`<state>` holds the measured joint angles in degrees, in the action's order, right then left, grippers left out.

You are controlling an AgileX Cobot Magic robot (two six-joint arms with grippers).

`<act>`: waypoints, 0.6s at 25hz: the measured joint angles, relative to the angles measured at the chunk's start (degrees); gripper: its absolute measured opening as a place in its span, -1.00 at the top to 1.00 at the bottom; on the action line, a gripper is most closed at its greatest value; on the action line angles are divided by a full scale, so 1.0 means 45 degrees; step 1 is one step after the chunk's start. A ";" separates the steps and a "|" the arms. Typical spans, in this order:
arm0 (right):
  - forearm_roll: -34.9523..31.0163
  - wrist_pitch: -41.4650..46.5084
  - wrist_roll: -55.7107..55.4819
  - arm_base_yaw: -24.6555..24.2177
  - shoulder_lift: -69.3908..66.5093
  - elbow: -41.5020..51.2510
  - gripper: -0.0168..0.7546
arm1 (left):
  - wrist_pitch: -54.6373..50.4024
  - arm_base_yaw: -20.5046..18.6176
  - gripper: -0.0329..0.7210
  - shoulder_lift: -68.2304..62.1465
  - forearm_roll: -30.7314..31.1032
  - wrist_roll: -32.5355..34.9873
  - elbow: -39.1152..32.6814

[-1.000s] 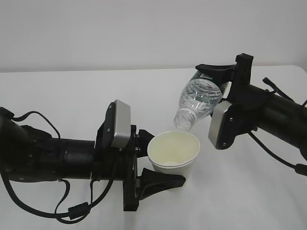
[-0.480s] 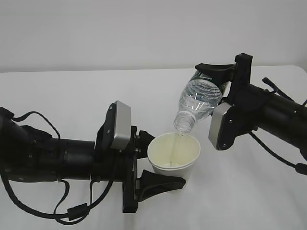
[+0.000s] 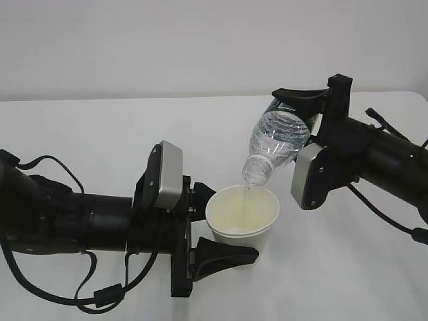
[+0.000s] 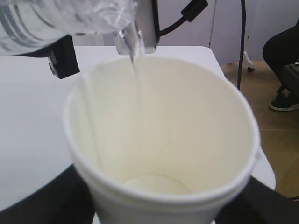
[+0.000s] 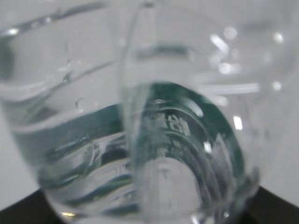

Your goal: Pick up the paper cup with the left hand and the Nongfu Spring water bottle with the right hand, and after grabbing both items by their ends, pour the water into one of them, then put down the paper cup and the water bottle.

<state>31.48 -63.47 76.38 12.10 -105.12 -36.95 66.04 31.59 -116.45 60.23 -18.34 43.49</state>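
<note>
The white paper cup stands upright above the table, and my left gripper is shut on its lower part. In the left wrist view the cup fills the frame, cream inside. My right gripper is shut on the base end of the clear Nongfu Spring water bottle, tilted neck-down over the cup. A thin stream of water falls from the neck into the cup. The right wrist view shows only the bottle up close, with its green label.
The white table spreads all round under both arms. A person's dark shoe and a wooden floor show beyond the table edge in the left wrist view. Black cables loop off the left arm.
One second ago no water fell; since half a second ago a thin stream has been running from the bottle into the cup. Both arms hold nearly the same pose.
</note>
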 joint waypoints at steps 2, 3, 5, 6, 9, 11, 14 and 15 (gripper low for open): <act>0.0000 0.0000 0.0000 0.0000 0.0000 0.0000 -0.21 | 0.0000 0.0000 -0.36 0.0000 0.0000 0.0000 0.0000; 0.0000 0.0000 0.0000 0.0000 0.0000 0.0000 -0.21 | 0.0000 0.0000 -0.36 0.0000 0.0000 0.0000 0.0000; 0.0000 0.0000 0.0000 0.0000 0.0000 0.0000 -0.21 | 0.0000 0.0000 -0.36 0.0000 0.0000 0.0000 0.0000; 0.0000 0.0000 0.0000 0.0000 0.0000 0.0000 -0.21 | 0.0000 0.0000 -0.36 0.0000 0.0000 0.0000 0.0000; 0.0000 0.0000 0.0050 0.0000 0.0000 0.0000 -0.21 | 0.0000 0.0000 -0.36 0.0000 0.0000 0.0000 0.0000; 0.0000 0.0000 0.0189 0.0000 0.0000 0.0000 -0.21 | 0.0000 0.0000 -0.36 0.0000 0.0000 0.0000 0.0000; 0.0000 0.0000 0.0307 0.0000 0.0000 0.0000 -0.21 | 0.0000 0.0000 -0.36 0.0000 0.0000 0.0000 0.0000; 0.0000 0.0000 0.0330 0.0000 0.0000 0.0000 -0.21 | 0.0000 0.0000 -0.36 0.0000 0.0000 0.0000 0.0000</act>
<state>31.48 -63.47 77.87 12.10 -105.12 -36.95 66.04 31.59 -116.45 60.23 -18.34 43.49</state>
